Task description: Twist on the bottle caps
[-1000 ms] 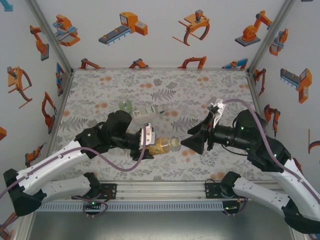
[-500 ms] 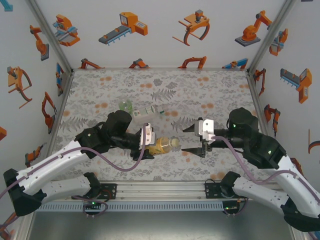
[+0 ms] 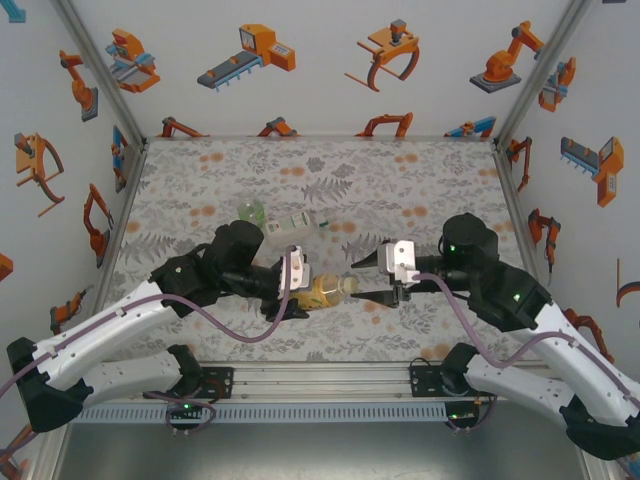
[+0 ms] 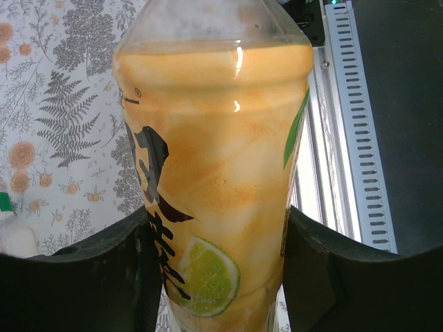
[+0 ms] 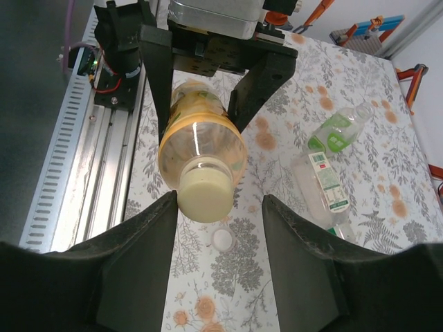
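Gripper R [image 3: 355, 282], open-jawed, moved in astride cap [image 5: 204, 196] of amber bottle [image 3: 325, 292] clamped by gripper L [image 4: 216, 235].

a table [image 3: 330, 165] carries a grey fern and orange flower print. white walls [image 3: 320, 95] with orange robot-arm stickers rise behind and beside the table, slanting metal posts [image 3: 98, 70] at its far corners. a slotted aluminium rail [image 3: 320, 383] lines its near edge.
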